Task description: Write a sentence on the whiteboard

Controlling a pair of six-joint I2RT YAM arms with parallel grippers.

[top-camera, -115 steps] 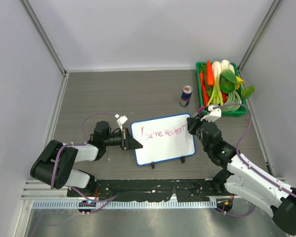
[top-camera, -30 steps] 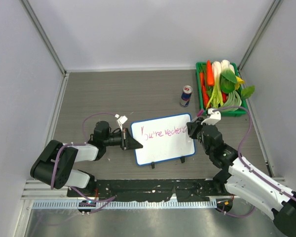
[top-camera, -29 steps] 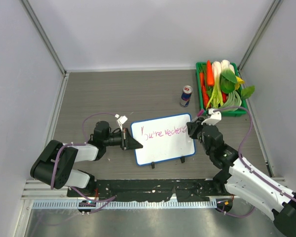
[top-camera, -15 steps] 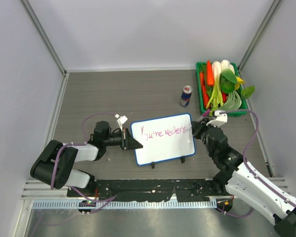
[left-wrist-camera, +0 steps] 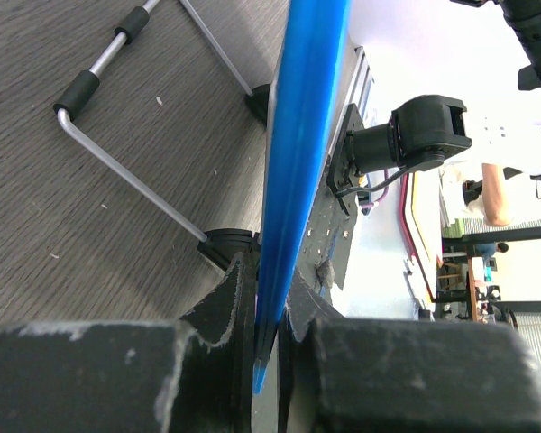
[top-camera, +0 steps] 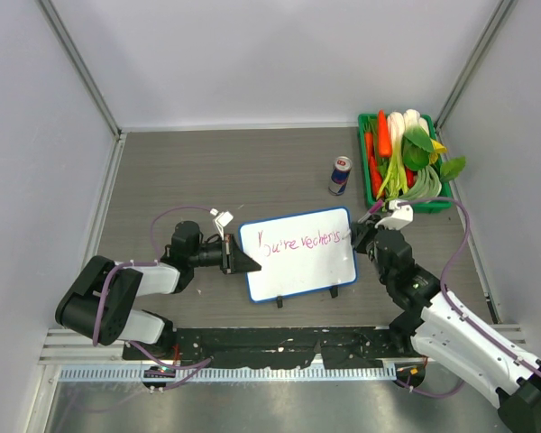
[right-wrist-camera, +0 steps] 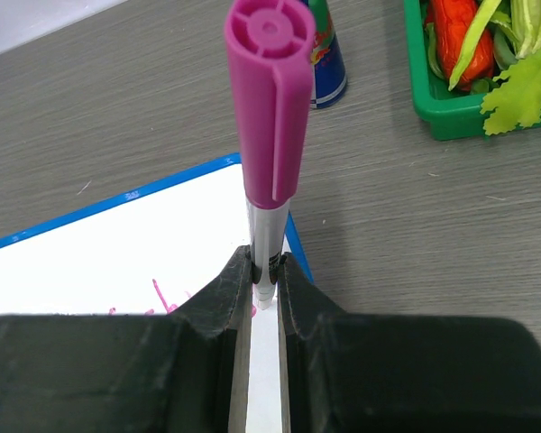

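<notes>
The whiteboard (top-camera: 298, 266), white with a blue rim, lies tilted at the middle of the table. One slanted line of pink writing, the sentence (top-camera: 302, 242), starts "You're" and runs to the right rim. My left gripper (top-camera: 245, 262) is shut on the board's left edge; the left wrist view shows the blue rim (left-wrist-camera: 302, 135) pinched between the jaws of that gripper (left-wrist-camera: 269, 298). My right gripper (top-camera: 361, 236) is at the board's right edge, shut on a pink-capped marker (right-wrist-camera: 269, 99) held upright. That gripper (right-wrist-camera: 266, 271) has the marker tip down on the whiteboard (right-wrist-camera: 117, 262) by the last pink strokes (right-wrist-camera: 162, 296).
A blue and red drink can (top-camera: 340, 175) stands behind the board's right end. A green tray (top-camera: 437, 206) of vegetables sits at the back right. The board's metal stand leg (left-wrist-camera: 126, 171) is behind it, and two black clips (top-camera: 278, 303) are on its near side. Grey walls enclose the table.
My right gripper has moved rightward with the marker, from the end of the word to the board's right rim, and the pink line now reaches further right. The left arm and board have not moved.
</notes>
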